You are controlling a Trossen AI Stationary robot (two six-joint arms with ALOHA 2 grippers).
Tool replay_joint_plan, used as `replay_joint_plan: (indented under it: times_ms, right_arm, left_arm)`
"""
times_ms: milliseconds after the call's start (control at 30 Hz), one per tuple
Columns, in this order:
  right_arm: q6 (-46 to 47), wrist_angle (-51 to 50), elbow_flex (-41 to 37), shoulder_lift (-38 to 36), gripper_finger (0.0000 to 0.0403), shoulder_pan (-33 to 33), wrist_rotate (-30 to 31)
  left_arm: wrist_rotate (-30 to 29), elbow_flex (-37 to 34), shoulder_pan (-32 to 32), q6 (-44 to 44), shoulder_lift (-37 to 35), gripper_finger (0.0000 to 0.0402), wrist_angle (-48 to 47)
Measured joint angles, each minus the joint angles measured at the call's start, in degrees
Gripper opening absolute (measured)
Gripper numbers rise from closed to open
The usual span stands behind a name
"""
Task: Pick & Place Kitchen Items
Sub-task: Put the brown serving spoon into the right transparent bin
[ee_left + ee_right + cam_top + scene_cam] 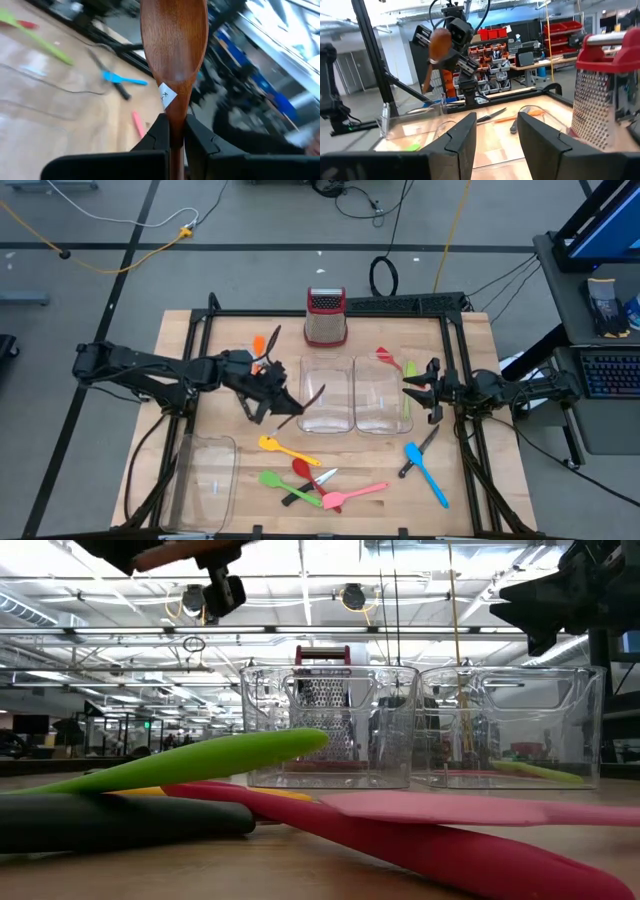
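My left gripper [272,400] is shut on a brown wooden spoon [306,402], held in the air over the left edge of the left of two clear trays [325,420] at mid table. The spoon also shows in the left wrist view [174,45] and the right wrist view [439,46]. My right gripper [418,387] is open and empty beside the right clear tray [380,423]; its fingers stand apart in its own wrist view [495,137]. Coloured spoons and spatulas and black-handled knives lie flat on the table. My left gripper pinches the wooden spoon's neck [175,117], just behind the bowl, between its two fingers [159,135]. The bowl [174,40] sticks out past the fingertips, and the handle runs back between the fingers. The spoon is lifted clear of the table and the trays.
A metal grater with a red top [325,317] stands at the far middle. An orange spatula [260,343] lies beside it; red and green utensils [392,361] lie far right. Yellow [282,447], green [285,482], pink [355,494] and blue [428,475] utensils and knives [418,452] lie near. A third clear tray [205,480] sits near left.
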Motion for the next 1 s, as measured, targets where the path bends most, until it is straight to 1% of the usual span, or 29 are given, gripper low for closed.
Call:
replay_joint_plan:
  times_ms: [167,300,400,567,767,867,1000]
  right_arm:
    - [4.91,1.73,-1.80,1.04,0.0134,0.01,-0.03]
    - [6.59,8.44,-3.66,3.11,0.0134,0.02,-0.04]
    - [6.03,12.66,-3.91,5.69,0.0134,0.02,-0.04]
    - [2.29,22.13,-3.98,11.24,0.0134,0.02,-0.04]
    - [0.06,30.53,-4.01,19.94,0.0134,0.02,0.03]
    - [-1.27,32.60,-2.79,24.72,0.0134,0.02,0.04]
    - [-3.82,31.95,0.24,31.49,0.0134,0.02,0.08]
  left_arm:
    - [-10.83,0.00,-0.02,-0.72,-0.02,0.0017,0.10]
    - [-19.06,0.00,0.01,2.77,0.00,0.0016,0.69]
    - [-23.26,-0.02,-0.39,6.08,0.03,0.0016,3.28]
    - [-25.81,-0.02,-1.11,11.85,1.65,0.0016,9.37]
    - [-30.17,-0.02,-1.06,16.72,5.43,0.0016,15.59]
    - [-31.40,0.03,-1.06,18.87,7.41,0.0016,18.93]
    - [-31.86,3.19,-1.06,22.46,10.58,0.0016,18.88]
